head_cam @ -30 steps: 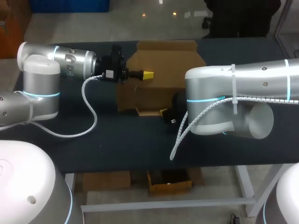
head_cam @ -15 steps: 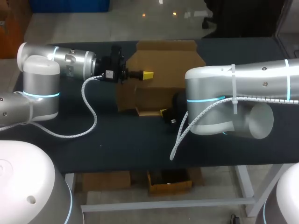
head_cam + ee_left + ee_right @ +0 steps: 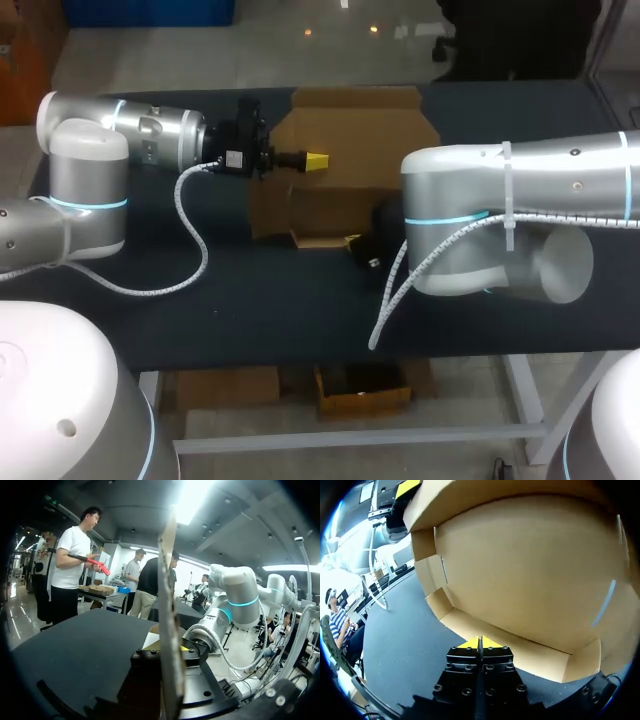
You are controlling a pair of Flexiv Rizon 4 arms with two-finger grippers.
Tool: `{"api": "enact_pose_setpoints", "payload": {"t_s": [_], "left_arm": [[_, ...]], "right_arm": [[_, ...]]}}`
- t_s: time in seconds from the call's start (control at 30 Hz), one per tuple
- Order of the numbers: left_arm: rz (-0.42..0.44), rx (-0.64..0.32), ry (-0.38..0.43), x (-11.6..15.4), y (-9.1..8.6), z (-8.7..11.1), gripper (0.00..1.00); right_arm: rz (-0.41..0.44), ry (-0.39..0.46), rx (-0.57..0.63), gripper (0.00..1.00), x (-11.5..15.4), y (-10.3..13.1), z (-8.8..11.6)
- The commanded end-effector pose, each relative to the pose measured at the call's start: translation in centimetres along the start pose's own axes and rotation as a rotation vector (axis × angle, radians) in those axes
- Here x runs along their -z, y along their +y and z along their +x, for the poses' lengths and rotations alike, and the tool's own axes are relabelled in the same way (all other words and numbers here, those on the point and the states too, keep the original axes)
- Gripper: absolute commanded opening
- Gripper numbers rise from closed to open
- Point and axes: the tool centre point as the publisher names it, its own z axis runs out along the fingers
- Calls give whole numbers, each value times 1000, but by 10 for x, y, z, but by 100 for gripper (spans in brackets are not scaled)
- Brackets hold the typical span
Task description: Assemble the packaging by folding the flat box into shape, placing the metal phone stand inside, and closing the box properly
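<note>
left end effector: clamped on box wall, far edge of counter | right end effector: fingers together, at box's near flap

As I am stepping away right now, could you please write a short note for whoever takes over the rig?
Left claw: shut on a raised panel of the brown cardboard box.
Right claw: shut, tips at the box's low front flap.
Box: partly folded, open, on the dark table.
Metal phone stand: not in view.
To do: finish folding, insert stand, close.
</note>
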Motion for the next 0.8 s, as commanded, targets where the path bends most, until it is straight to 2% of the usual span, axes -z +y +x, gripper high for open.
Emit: {"api": "enact_pose_setpoints", "payload": {"t_s": [0.03,0.47,0.8], "left_arm": [[-1,0,2,-1,5,-2,0],[-1,0,2,-1,5,-2,0],[-1,0,2,-1,5,-2,0]], "right_arm": [[-57,-5,3,0,24,-7,6],[-78,47,12,0,84,-18,5],[-50,25,29,0,120,-28,-4]]}}
